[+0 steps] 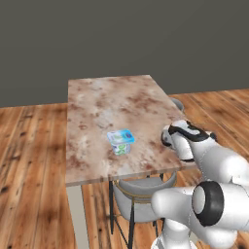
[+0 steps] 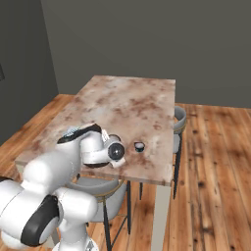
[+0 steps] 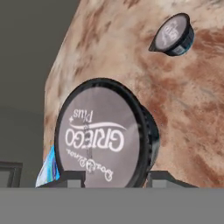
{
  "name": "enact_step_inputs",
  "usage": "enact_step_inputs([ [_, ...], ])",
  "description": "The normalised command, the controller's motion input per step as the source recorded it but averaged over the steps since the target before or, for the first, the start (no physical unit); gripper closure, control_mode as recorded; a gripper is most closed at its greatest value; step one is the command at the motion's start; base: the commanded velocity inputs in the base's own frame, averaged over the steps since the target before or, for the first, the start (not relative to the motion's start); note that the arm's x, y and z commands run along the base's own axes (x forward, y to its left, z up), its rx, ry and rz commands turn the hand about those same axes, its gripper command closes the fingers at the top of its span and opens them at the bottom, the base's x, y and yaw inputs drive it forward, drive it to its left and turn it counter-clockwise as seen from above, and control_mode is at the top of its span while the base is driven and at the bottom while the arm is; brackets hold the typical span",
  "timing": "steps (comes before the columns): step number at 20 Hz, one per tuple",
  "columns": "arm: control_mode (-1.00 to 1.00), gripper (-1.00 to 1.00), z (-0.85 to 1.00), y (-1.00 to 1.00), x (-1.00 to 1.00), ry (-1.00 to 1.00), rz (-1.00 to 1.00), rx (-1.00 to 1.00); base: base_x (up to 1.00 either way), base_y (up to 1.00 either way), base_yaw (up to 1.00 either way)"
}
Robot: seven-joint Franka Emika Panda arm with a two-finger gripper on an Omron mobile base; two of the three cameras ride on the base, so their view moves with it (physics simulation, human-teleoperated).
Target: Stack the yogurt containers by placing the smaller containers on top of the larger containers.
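A round dark cup with a pale "Grego Plus" lid (image 3: 103, 138), one of the smaller containers, sits close up between my gripper's (image 3: 116, 177) two fingertips, which press its sides. A second, smaller dark cup (image 3: 174, 35) (image 2: 139, 146) stands apart on the marble table (image 1: 116, 97), beyond the held one. The larger container, a white tub with a light-blue lid (image 1: 121, 141), stands near the table's front edge; a sliver of it (image 3: 47, 173) shows behind the held cup. My hand (image 1: 176, 138) hovers over the table's front part, to the right of the tub.
A grey chair (image 1: 143, 194) is tucked under the table's near edge, below my hand. Another chair (image 2: 179, 120) stands at the table's right side. Wooden floor surrounds the table, and a dark wall rises behind it.
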Motion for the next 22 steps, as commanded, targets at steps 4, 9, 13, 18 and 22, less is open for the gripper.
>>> enact_step_inputs([
  [4,-1.00,1.00,0.90,0.38,-0.01,0.14,0.00,0.00,0.00,0.00,0.00],
  [9,-1.00,1.00,0.89,0.38,0.00,0.15,0.00,0.00,0.00,0.00,0.00],
  [13,-1.00,1.00,0.82,0.30,0.00,0.17,0.04,0.00,0.00,0.00,0.00],
  [18,-1.00,1.00,0.51,0.28,0.00,0.18,0.11,0.03,0.00,0.00,0.00],
  [22,-1.00,1.00,0.05,0.09,0.00,0.07,0.19,0.05,0.00,0.00,0.00],
])
